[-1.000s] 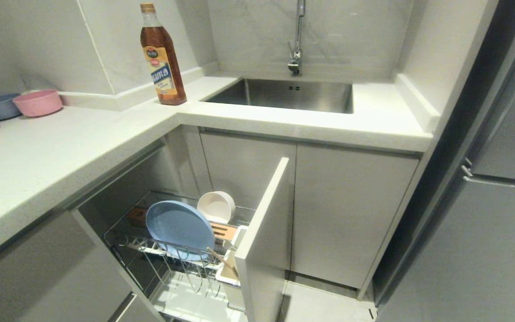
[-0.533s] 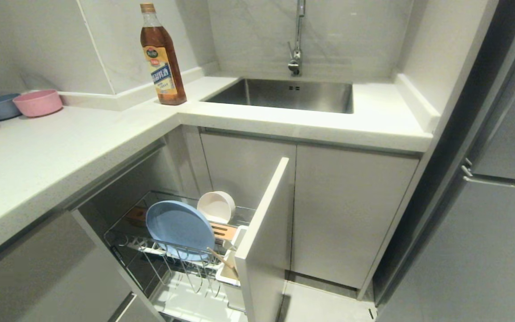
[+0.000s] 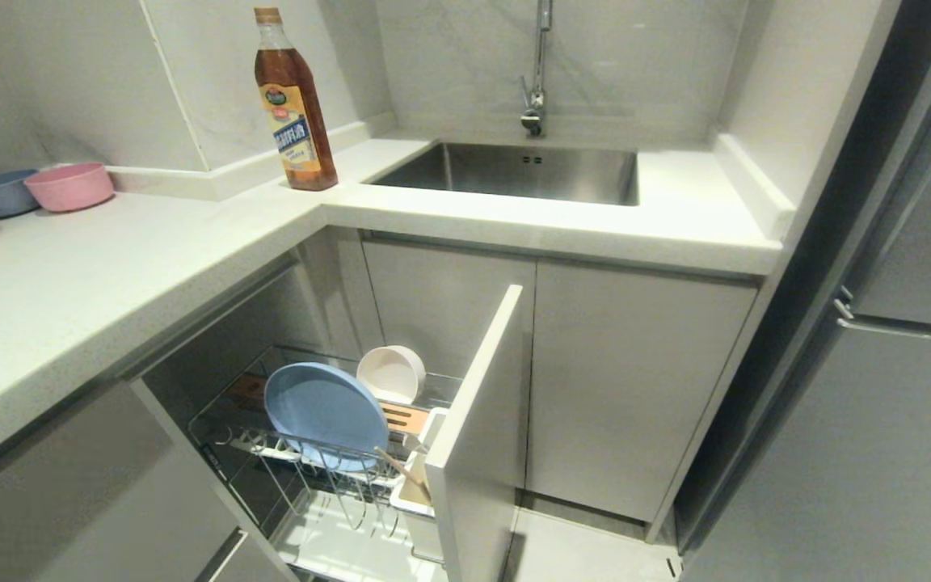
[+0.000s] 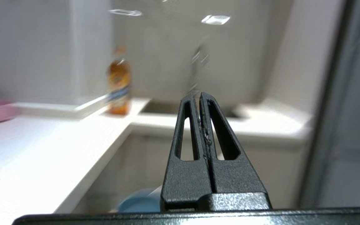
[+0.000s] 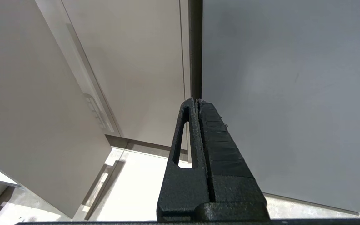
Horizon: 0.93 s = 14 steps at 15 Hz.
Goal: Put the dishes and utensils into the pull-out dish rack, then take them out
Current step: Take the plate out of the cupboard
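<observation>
White countertop (image 3: 110,267) runs above pull-out dish rack (image 3: 328,477) (drawn out), w/ blue plate (image 3: 324,412) upright, white bowl (image 3: 391,373) behind, chopsticks (image 3: 401,470) in corner. Left gripper (image 4: 199,97) & right gripper (image 5: 196,101): fingers together, empty.

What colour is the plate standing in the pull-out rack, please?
Light blue. The plate shows best in the head view, upright among the rack's prongs.
</observation>
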### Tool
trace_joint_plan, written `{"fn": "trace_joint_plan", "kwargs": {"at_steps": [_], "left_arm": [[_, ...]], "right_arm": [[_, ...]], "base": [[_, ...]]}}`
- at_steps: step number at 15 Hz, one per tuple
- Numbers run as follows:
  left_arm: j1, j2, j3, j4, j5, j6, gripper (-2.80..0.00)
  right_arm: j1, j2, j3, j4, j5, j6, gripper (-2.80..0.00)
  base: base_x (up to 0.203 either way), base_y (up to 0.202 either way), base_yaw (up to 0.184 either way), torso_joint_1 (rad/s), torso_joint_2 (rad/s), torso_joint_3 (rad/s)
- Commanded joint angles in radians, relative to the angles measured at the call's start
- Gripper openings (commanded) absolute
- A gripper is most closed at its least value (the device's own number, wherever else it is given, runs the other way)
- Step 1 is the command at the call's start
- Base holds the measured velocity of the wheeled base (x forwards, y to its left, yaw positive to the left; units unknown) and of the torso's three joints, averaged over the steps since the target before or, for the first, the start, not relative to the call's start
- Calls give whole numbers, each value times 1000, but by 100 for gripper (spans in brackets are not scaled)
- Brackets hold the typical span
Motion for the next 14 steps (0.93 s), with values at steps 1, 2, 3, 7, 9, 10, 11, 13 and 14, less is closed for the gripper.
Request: {"fn": "trace_joint_plan", "kwargs": {"at_steps": [1,2,3,7,9,10,11,13,14], "left_arm": [[-4,222,-137,0,-7,-97,-280],[-28,314,-204,-1,-4,-160,-280],[-55,404,-255,-2,20,-207,-280],[-211,749,-451,6,260,-379,-280],[-336,902,-505,10,472,-412,-280],[-390,968,-517,21,552,-421,-280],[-440,1026,-527,57,623,-432,-280],[-486,1099,-535,190,688,-490,-280],[-500,1127,-537,228,713,-527,-280]], "right_arm": [[0,0,0,0,0,0,-280],[0,0,0,0,0,0,-280],[0,0,0,0,0,-1,-280],[0,0,0,0,0,0,-280],[0,0,0,0,0,-1,-280],[0,0,0,0,0,-1,-280],[0,0,0,0,0,0,-280],[0,0,0,0,0,0,-280],[0,0,0,0,0,-1,-280]], "base": [[0,0,0,0,0,0],[0,0,0,0,0,0],[0,0,0,0,0,0],[0,0,0,0,0,0],[0,0,0,0,0,0],[0,0,0,0,0,0],[0,0,0,0,0,0],[0,0,0,0,0,0],[0,0,0,0,0,0]]}}
